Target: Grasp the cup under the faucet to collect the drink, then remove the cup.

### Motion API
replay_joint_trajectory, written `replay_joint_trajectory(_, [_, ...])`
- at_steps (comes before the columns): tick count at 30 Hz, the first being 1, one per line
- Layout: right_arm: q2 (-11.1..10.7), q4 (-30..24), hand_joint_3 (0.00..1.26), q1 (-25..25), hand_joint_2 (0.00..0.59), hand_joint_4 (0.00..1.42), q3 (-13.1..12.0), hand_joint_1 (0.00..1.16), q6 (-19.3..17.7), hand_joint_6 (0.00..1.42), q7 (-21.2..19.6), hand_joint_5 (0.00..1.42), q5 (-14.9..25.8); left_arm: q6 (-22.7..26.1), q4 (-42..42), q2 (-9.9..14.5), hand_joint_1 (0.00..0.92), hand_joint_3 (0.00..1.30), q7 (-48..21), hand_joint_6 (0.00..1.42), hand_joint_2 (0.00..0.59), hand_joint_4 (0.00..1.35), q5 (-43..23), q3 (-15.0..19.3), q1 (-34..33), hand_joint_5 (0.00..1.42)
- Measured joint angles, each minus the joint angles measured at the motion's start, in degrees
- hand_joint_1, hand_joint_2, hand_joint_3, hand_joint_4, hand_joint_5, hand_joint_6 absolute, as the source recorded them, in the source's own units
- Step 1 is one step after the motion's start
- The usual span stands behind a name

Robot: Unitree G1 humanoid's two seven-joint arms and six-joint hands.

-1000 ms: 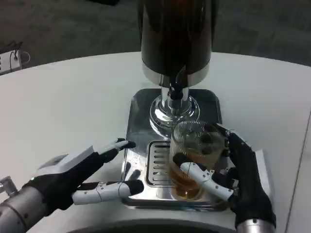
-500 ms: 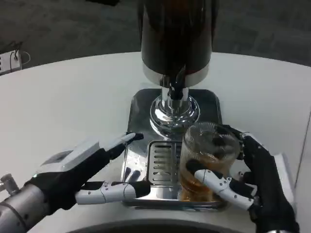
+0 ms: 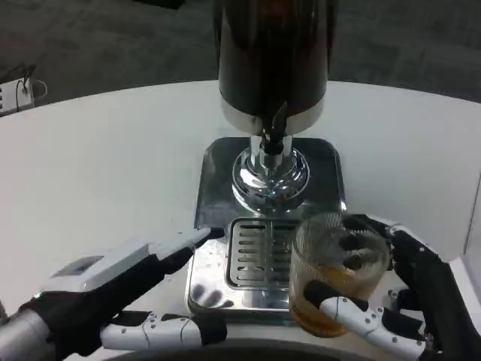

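Note:
My right hand (image 3: pixel 409 297) grips a clear ribbed cup (image 3: pixel 334 274) with amber drink in its lower part. The cup is held in the air over the front right corner of the steel drip tray (image 3: pixel 218 177), off to the right of the faucet (image 3: pixel 273 141). The faucet juts from a dark cylindrical dispenser (image 3: pixel 272 56) on a chrome foot. My left hand (image 3: pixel 120 289) is open at the front left of the tray, fingers stretched toward its edge and holding nothing.
The slotted grate (image 3: pixel 255 252) lies in the front part of the tray. White table (image 3: pixel 98 165) spreads left and right of the tray. A dark floor lies beyond the table's far edge.
My right hand has carried the cup from under the faucet to the right and toward me. The left hand has drifted slightly nearer the tray's front.

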Motion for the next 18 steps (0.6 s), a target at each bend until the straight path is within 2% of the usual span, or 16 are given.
replay_joint_trajectory(8, [-2.3, -6.8, 0.96, 7.0, 0.256, 1.14, -1.7, 0.89, 0.3, 1.42, 4.2, 1.29, 1.1, -0.7, -5.9, 1.2, 0.0, 0.01, -1.9, 0.03, 0.037, 0.0, -2.7, 2.9, 5.4, 0.0])
replay_joint_trajectory(18, [-3.6, -12.3, 0.97, 10.7, 0.256, 1.14, -4.1, 0.89, 1.8, 1.42, 7.9, 1.29, 2.8, -0.7, -9.2, 2.1, 0.0, 0.0, -4.3, 0.01, 0.036, 0.0, -4.7, 5.1, 8.8, 0.0])
